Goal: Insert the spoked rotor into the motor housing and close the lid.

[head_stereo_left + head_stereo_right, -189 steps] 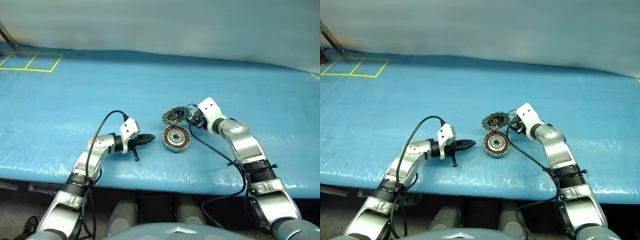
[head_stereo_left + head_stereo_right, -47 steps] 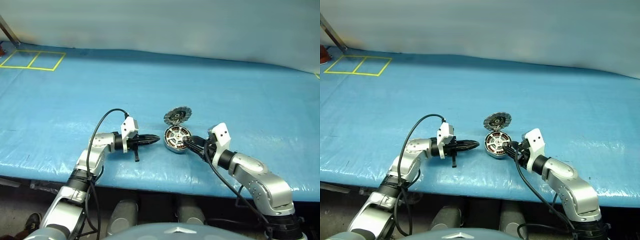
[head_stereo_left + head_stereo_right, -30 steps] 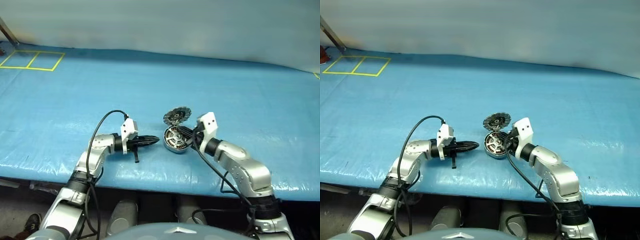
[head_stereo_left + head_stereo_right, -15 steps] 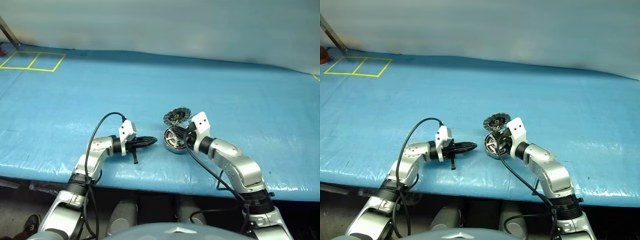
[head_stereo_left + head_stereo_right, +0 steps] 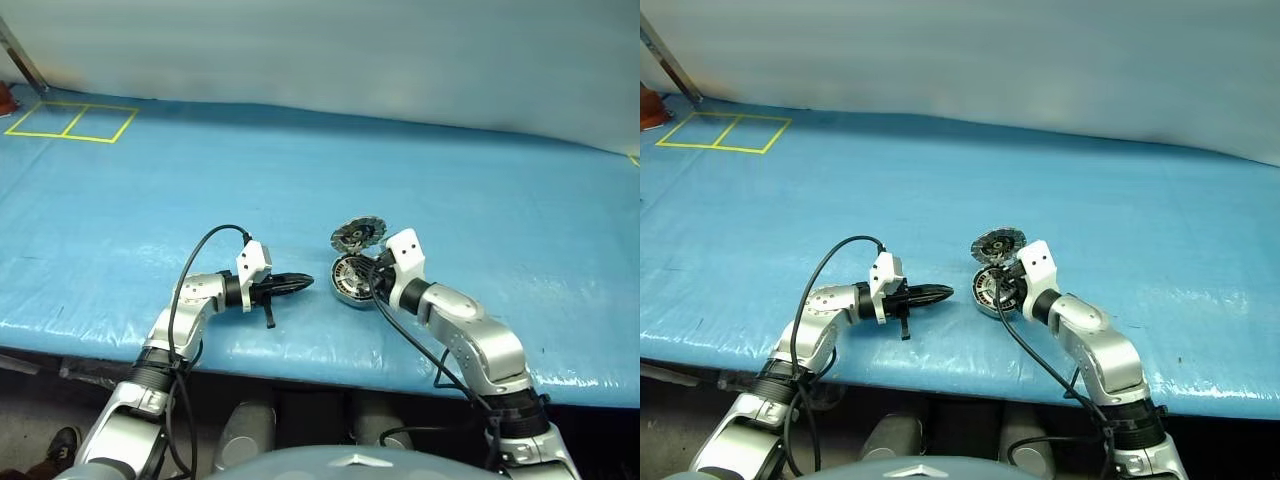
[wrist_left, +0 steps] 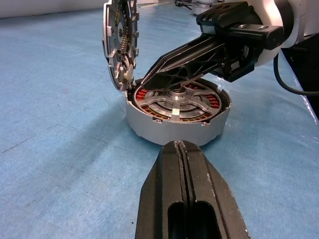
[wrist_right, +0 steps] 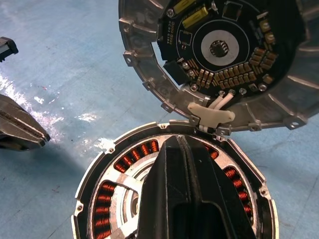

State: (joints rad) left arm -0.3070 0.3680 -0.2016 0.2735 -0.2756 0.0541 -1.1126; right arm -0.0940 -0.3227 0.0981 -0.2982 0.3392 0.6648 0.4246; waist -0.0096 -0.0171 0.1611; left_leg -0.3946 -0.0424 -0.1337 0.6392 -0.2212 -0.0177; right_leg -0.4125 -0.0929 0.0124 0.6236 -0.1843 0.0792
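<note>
Housing: sits on the blue table between the two grippers, open, copper windings showing.
Rotor: lies inside the housing, silvery spokes meeting at the hub.
Lid: stands open on the housing's far edge, its circuit-board inner face showing, joined to the housing by white wires.
Left gripper: fingers clenched on nothing, tip just beside the housing.
Right gripper: fingers clenched, empty, tip over the housing near the lid's base.
</note>
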